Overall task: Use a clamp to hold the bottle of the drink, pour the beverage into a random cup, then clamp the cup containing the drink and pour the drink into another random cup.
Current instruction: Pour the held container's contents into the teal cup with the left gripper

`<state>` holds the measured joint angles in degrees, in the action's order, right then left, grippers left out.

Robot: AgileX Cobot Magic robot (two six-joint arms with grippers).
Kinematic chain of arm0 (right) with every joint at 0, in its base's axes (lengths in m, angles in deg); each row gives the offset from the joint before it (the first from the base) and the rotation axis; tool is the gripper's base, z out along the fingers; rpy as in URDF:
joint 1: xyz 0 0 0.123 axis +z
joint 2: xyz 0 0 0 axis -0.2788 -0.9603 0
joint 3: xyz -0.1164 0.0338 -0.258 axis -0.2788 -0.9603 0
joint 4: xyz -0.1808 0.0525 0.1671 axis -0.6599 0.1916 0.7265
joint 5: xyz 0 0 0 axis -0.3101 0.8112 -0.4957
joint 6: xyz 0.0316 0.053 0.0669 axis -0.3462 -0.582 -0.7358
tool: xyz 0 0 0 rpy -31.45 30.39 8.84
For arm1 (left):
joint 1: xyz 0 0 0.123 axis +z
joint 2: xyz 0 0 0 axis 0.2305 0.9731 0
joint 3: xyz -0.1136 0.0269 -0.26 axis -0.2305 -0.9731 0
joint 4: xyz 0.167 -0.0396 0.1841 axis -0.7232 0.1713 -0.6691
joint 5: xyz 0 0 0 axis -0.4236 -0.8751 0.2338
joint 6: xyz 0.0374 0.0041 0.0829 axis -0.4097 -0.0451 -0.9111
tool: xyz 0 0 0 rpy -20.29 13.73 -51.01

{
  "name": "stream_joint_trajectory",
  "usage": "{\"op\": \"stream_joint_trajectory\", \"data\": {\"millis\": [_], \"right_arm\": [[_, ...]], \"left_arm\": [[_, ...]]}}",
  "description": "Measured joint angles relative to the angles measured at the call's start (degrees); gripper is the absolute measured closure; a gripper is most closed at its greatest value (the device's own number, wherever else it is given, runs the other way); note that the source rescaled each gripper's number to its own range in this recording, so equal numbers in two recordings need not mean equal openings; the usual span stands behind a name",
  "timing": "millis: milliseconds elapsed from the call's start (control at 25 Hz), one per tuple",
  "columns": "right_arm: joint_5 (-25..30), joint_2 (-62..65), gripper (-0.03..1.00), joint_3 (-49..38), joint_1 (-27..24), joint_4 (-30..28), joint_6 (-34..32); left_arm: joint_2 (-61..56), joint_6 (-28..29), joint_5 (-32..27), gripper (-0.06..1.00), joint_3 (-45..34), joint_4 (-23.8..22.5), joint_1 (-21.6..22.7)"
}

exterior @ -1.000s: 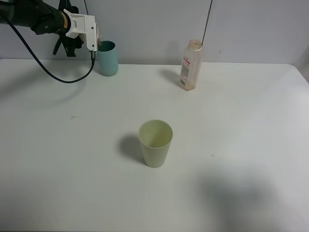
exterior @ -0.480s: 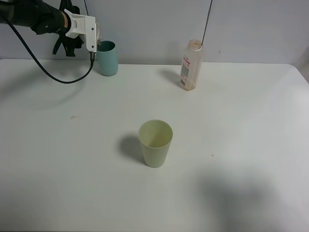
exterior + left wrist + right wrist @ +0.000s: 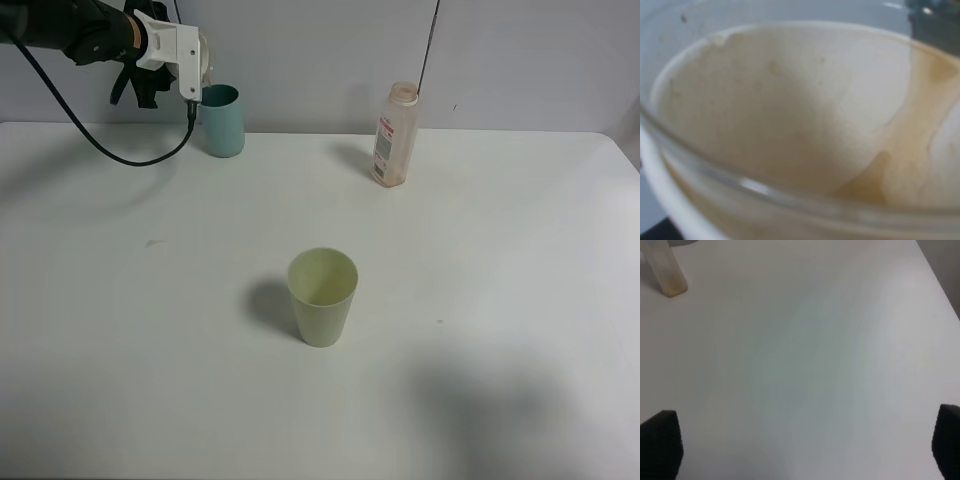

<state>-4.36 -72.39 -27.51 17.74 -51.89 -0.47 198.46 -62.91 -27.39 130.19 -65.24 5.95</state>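
My left gripper (image 3: 193,62) hangs at the far left back, just above and left of the teal cup (image 3: 223,120), shut on the tipped clear cup (image 3: 204,50). The left wrist view looks straight into that clear cup (image 3: 790,110): its pale inside is stained, and a thin brownish streak of beverage (image 3: 865,185) runs down one side. The bottle (image 3: 393,135) stands upright at the back centre, nearly empty; its base also shows in the right wrist view (image 3: 666,275). My right gripper (image 3: 800,450) is open over bare table, its black fingertips (image 3: 660,442) far apart.
A pale green cup (image 3: 322,295) stands upright in the middle of the white table (image 3: 500,260). A black cable loops down from the left arm onto the table's back left. The grey wall runs close behind the teal cup and the bottle.
The left gripper with the clear cup has lifted a little above the teal cup and turned slightly. Nothing else has moved.
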Motion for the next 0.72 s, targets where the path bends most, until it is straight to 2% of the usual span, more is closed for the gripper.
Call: {"op": "stream_joint_trajectory", "data": {"millis": [160, 360, 720], "right_arm": [[0.0, 0.0, -0.03, 0.0, 0.0, 0.0, 0.0], [0.0, 0.0, -0.03, 0.0, 0.0, 0.0, 0.0], [0.0, 0.0, -0.03, 0.0, 0.0, 0.0, 0.0]], "left_arm": [[0.0, -0.6, 0.2, 0.93, 0.1, 0.1, -0.1], [0.0, -5.4, 0.2, 0.93, 0.1, 0.7, -0.8], [0.0, -7.5, 0.3, 0.93, 0.1, 1.0, -1.0]]}}
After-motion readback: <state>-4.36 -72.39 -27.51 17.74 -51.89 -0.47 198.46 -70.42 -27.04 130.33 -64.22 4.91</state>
